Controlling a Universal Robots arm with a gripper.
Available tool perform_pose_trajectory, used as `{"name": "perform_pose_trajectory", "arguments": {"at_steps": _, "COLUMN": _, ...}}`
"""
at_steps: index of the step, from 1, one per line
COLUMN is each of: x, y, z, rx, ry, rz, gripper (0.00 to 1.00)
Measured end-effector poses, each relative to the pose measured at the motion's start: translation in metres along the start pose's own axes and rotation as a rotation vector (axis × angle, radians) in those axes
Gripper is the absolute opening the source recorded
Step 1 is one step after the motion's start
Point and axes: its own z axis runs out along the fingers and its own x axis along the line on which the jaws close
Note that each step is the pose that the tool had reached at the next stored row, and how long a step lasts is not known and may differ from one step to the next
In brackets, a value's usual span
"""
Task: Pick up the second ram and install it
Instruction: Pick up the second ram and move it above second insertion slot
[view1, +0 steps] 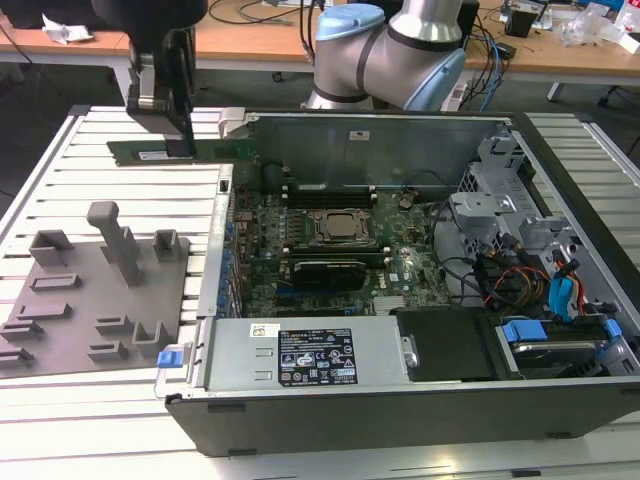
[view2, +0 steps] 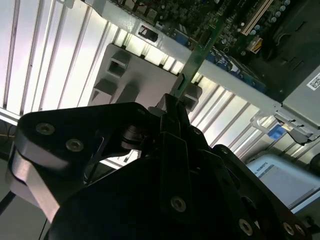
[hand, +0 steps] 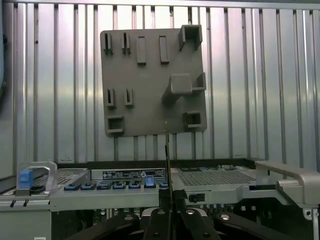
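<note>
Green and thin, the second ram (view1: 225, 149), a long narrow circuit-board strip, hung level in the air, clear of the silver slatted metal table (view1: 60, 170) beneath it. The black two-fingered gripper (view1: 180, 150) was clamped on it near the middle of its length, with the fingers pressed against both flat faces. In the exterior view the strip sat beyond the grey plastic fixture plate (view1: 90, 290) with its raised blocks. The strip's end on the exterior view's right came close to the far corner of the open black computer case (view1: 400, 425). Inside the case lay the large green motherboard (view1: 330, 240), well apart from the strip. In the first wrist view the strip (view2: 200, 55) (hand: 166, 155) appeared edge-on, rising from between the closed fingers (view2: 175, 107) (hand: 167, 212), with the fixture plate (hand: 150, 80) behind it.
</note>
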Motion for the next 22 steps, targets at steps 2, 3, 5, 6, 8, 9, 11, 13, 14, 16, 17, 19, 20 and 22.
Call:
{"name": "perform_pose_trajectory", "arguments": {"at_steps": 2, "x": -0.0001, "y": -0.0063, "z": -0.0003, "rx": -0.0005, "ry": 0.0, "rz": 0.0, "gripper": 0.14}}
{"name": "perform_pose_trajectory", "arguments": {"at_steps": 3, "x": -0.0002, "y": -0.0106, "z": -0.0005, "rx": -0.0008, "ry": 0.0, "rz": 0.0, "gripper": 0.14}}
{"name": "perform_pose_trajectory", "arguments": {"at_steps": 5, "x": -0.0004, "y": -0.0203, "z": -0.0011, "rx": -0.0018, "ry": 0.0, "rz": 0.0, "gripper": 0.14}}
{"name": "perform_pose_trajectory", "arguments": {"at_steps": 6, "x": -0.0004, "y": -0.0242, "z": -0.0013, "rx": -0.0022, "ry": 0.0, "rz": 0.0, "gripper": 0.14}}
{"name": "perform_pose_trajectory", "arguments": {"at_steps": 8, "x": -0.0006, "y": -0.0334, "z": -0.0018, "rx": -0.003, "ry": 0.0, "rz": 0.0, "gripper": 0.14}}
{"name": "perform_pose_trajectory", "arguments": {"at_steps": 9, "x": -0.0007, "y": -0.0396, "z": -0.0021, "rx": -0.0034, "ry": -0.0001, "rz": 0.0, "gripper": 0.14}}
{"name": "perform_pose_trajectory", "arguments": {"at_steps": 11, "x": -0.0009, "y": -0.0485, "z": -0.0026, "rx": -0.0042, "ry": 0.0, "rz": 0.0, "gripper": 0.14}}
{"name": "perform_pose_trajectory", "arguments": {"at_steps": 13, "x": -0.001, "y": -0.0558, "z": -0.003, "rx": -0.0049, "ry": 0.0, "rz": 0.0, "gripper": 0.14}}
{"name": "perform_pose_trajectory", "arguments": {"at_steps": 14, "x": -0.001, "y": -0.058, "z": -0.0031, "rx": -0.005, "ry": -0.0001, "rz": 0.0, "gripper": 0.14}}
{"name": "perform_pose_trajectory", "arguments": {"at_steps": 16, "x": -0.0011, "y": -0.0626, "z": -0.0033, "rx": -0.0053, "ry": 0.0, "rz": 0.0, "gripper": 0.14}}
{"name": "perform_pose_trajectory", "arguments": {"at_steps": 17, "x": -0.0012, "y": -0.065, "z": -0.0035, "rx": -0.0056, "ry": 0.0, "rz": 0.0, "gripper": 0.14}}
{"name": "perform_pose_trajectory", "arguments": {"at_steps": 19, "x": -0.0014, "y": -0.0758, "z": -0.0041, "rx": -0.0067, "ry": 0.0001, "rz": 0.0, "gripper": 0.14}}
{"name": "perform_pose_trajectory", "arguments": {"at_steps": 20, "x": -0.0014, "y": -0.0791, "z": -0.0043, "rx": -0.0072, "ry": 0.0001, "rz": 0.0, "gripper": 0.14}}
{"name": "perform_pose_trajectory", "arguments": {"at_steps": 22, "x": -0.0016, "y": -0.0879, "z": -0.0047, "rx": -0.0082, "ry": 0.0001, "rz": 0.001, "gripper": 0.14}}
